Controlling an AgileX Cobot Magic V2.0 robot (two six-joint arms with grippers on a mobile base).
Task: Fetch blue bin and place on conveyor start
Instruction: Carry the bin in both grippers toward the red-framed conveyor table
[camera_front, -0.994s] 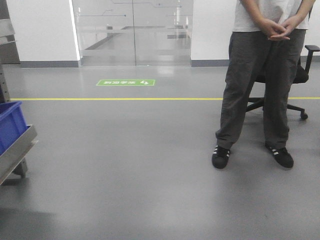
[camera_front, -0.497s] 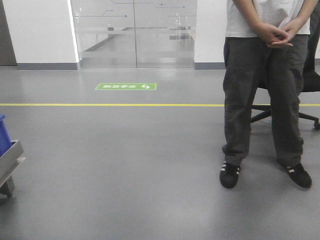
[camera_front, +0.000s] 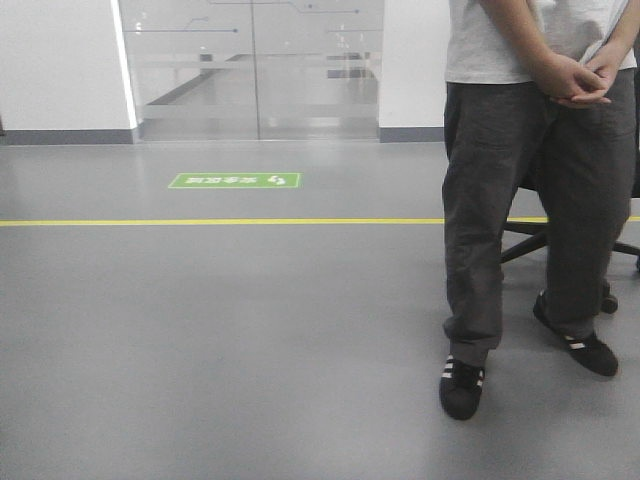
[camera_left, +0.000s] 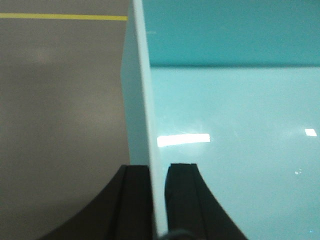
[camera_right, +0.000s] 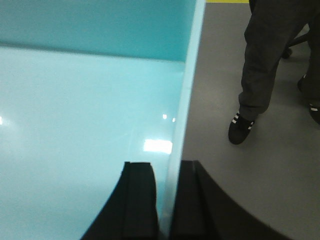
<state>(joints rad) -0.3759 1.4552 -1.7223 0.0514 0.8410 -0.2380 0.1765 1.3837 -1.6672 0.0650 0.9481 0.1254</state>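
The blue bin (camera_left: 235, 130) is a light turquoise tub that fills most of both wrist views, its inside empty and glossy. My left gripper (camera_left: 158, 167) is shut on the bin's left wall, one black finger (camera_left: 135, 200) outside and the other inside. In the right wrist view the blue bin (camera_right: 75, 115) shows again, and my right gripper (camera_right: 167, 165) is shut on its right wall, one finger on each side. The bin hangs above the grey floor. The conveyor start is out of view. Neither the bin nor the grippers appear in the front view.
A person (camera_front: 540, 190) in dark trousers and black shoes stands close at the right, hands clasped, with an office chair base (camera_front: 540, 238) behind. A yellow floor line (camera_front: 200, 222), a green floor sign (camera_front: 235, 181) and glass doors (camera_front: 250, 70) lie ahead. The person's shoe (camera_right: 242, 127) shows right of the bin.
The front view has swung rightward and come closer: the steel shelf with dark blue bins has slid out at the left, and the person looms larger at the right.
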